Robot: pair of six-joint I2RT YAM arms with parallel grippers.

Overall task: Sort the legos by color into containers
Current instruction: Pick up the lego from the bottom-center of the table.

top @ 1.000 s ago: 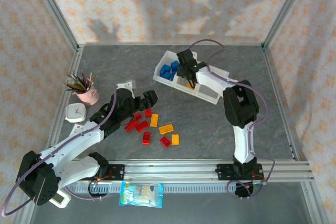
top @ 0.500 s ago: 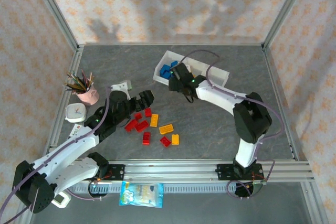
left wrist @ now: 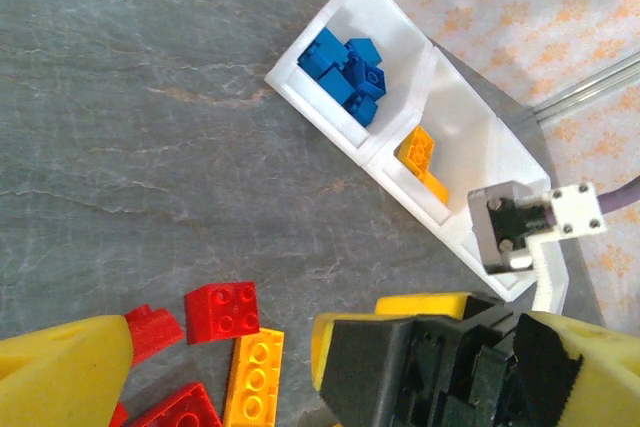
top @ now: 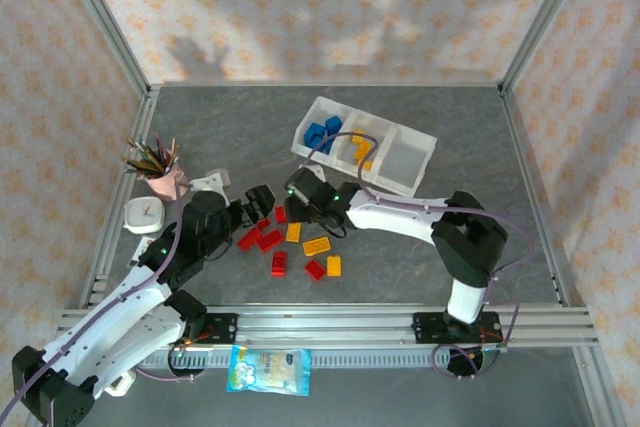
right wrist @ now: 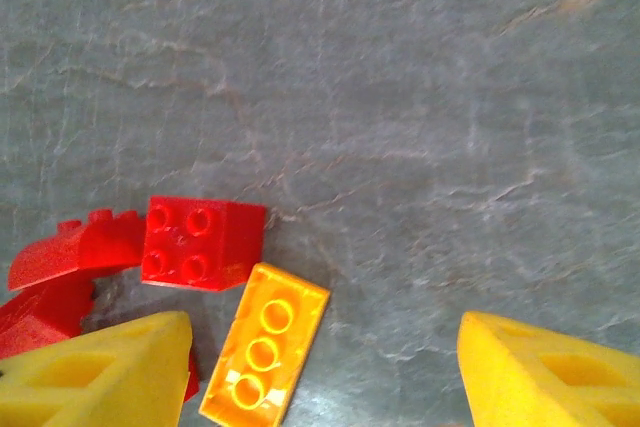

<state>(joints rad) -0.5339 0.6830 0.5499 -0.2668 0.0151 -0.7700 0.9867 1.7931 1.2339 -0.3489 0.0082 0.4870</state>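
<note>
The loose red and orange legos sit mid-worktop. My right gripper has swung back from the tray, fingers spread and empty over an orange brick, likely the next pick. My left gripper waits beside the pile, fingers apart.

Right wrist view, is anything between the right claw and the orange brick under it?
Nothing visible does. The orange brick lies uncovered on the table between the fingers of the open right claw. A red brick sits right beside its upper end, not over it.
</note>
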